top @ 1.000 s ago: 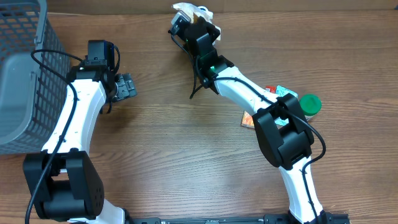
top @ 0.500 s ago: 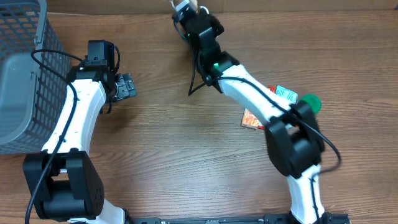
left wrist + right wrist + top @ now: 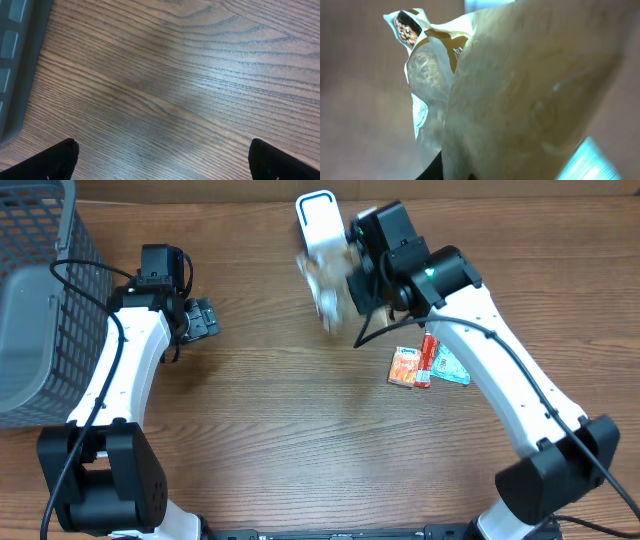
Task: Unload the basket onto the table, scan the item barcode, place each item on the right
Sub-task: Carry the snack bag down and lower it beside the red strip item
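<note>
Snack bag (image 3: 325, 292) hangs pinched in my right tool (image 3: 355, 276), up off the worktop (image 3: 280, 430) and just beside the white device (image 3: 317, 222) that I take for the scanner. So the pickup is done and the bag is leaving the reader. The scan itself looks done, though the bag is blurred from above, and up close I see only crinkled film, no barcode, so I cannot tell which face was presented. My left tool (image 3: 203, 318) is spread wide and empty near the basket (image 3: 40, 300). Other packets (image 3: 405, 368) lie unscanned on the worktop.
</note>
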You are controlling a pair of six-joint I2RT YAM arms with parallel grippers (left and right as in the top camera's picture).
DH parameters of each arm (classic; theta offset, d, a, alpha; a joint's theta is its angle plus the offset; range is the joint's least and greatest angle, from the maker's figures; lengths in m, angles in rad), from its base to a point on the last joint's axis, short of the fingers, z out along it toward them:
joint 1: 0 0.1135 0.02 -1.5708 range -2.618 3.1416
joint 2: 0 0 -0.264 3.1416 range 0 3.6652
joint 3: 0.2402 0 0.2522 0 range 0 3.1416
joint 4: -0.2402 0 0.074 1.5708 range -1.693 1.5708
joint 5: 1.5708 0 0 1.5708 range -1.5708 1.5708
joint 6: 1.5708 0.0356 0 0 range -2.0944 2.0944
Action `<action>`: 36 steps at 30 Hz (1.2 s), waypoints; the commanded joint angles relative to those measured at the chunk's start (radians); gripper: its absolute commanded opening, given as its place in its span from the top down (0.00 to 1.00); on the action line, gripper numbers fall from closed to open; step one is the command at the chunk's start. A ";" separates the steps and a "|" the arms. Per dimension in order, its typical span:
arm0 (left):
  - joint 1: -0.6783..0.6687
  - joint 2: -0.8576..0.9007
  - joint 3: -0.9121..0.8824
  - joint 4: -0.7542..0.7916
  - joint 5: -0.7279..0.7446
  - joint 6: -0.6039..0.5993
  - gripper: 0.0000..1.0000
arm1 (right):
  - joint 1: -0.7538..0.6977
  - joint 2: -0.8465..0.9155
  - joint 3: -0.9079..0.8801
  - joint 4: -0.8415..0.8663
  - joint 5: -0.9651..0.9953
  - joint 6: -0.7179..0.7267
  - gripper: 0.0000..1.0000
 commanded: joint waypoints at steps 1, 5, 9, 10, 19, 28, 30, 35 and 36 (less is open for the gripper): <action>0.000 0.005 0.015 0.002 -0.016 0.007 0.00 | -0.032 0.007 -0.055 -0.045 -0.176 0.053 0.96; -0.001 0.005 0.015 0.002 -0.016 0.007 0.00 | -0.060 0.007 -0.151 -0.038 -0.165 0.052 0.96; 0.000 0.005 0.015 0.002 -0.016 0.007 0.00 | -0.082 0.007 -0.219 0.003 -0.069 0.053 0.96; 0.000 0.005 0.015 0.002 -0.016 0.007 0.00 | -0.085 0.007 -0.234 0.017 -0.050 0.053 0.96; 0.000 0.005 0.015 0.002 -0.016 0.007 0.00 | -0.098 0.007 -0.301 0.068 0.019 0.053 0.01; 0.000 0.005 0.015 0.002 -0.016 0.007 0.00 | -0.098 0.008 -0.339 0.104 0.018 0.053 0.00; 0.000 0.005 0.015 0.002 -0.016 0.007 0.00 | -0.098 0.008 -0.339 0.104 0.018 0.053 0.00; 0.000 0.005 0.015 0.002 -0.016 0.007 0.00 | -0.098 0.008 -0.339 0.104 0.018 0.053 0.00; 0.000 0.005 0.015 0.002 -0.016 0.007 0.00 | -0.098 0.008 -0.339 0.104 0.018 0.053 0.00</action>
